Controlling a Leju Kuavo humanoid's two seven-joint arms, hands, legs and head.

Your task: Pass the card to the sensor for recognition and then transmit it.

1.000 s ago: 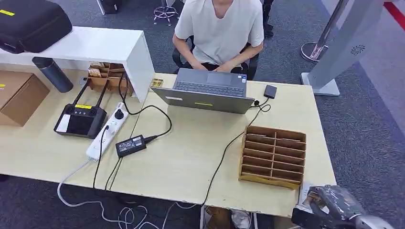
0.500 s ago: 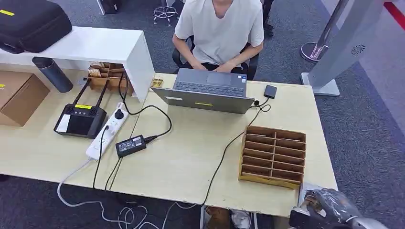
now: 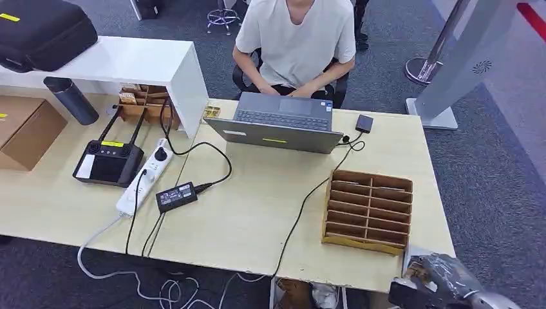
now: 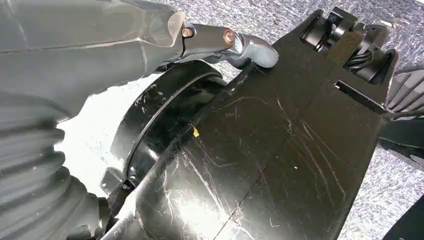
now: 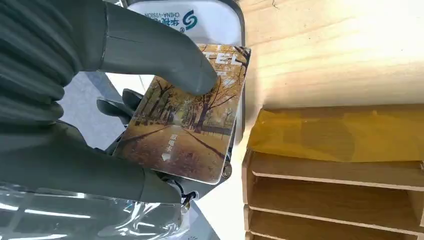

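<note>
At the near right corner of the pale wooden table, right hand pinching a glossy card printed with autumn trees, thumb on its face, just beside the brown wooden slotted organiser; left hand hanging low, seemingly holding nothing, grip unclear
</note>
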